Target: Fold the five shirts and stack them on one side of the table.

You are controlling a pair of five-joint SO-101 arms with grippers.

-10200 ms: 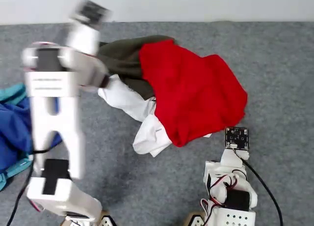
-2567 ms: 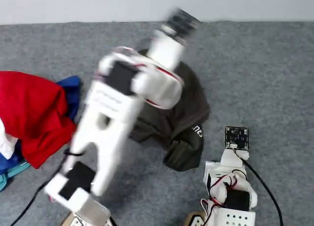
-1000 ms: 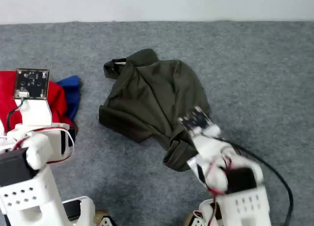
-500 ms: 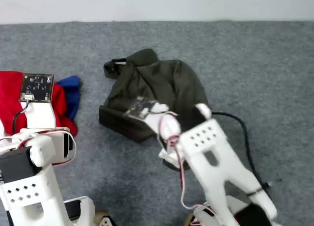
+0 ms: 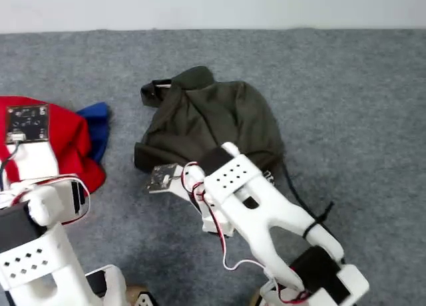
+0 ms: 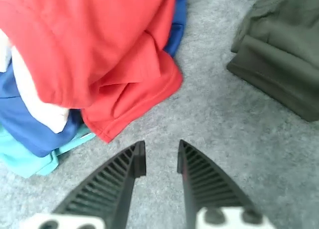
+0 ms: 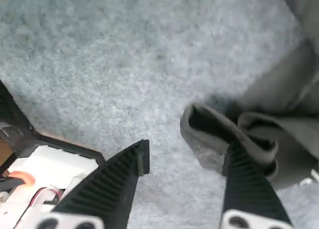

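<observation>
A dark olive shirt lies crumpled in the middle of the grey table. A pile at the left edge holds a red shirt on top of a blue one. The left wrist view shows the red shirt over white, blue and teal cloth. My left gripper hangs mostly shut and empty over bare carpet beside that pile. My right gripper is open, low at the olive shirt's near-left edge, with one finger beside a fold. The right arm stretches across the shirt's front.
The left arm stands at the near left corner, close to the pile. Its white base appears in the right wrist view. Open carpet lies to the right of the olive shirt and behind it.
The red and white shirts went from the middle to the left pile earlier. In the last second the right arm swung left across the olive shirt's front; the left arm shifted slightly left.
</observation>
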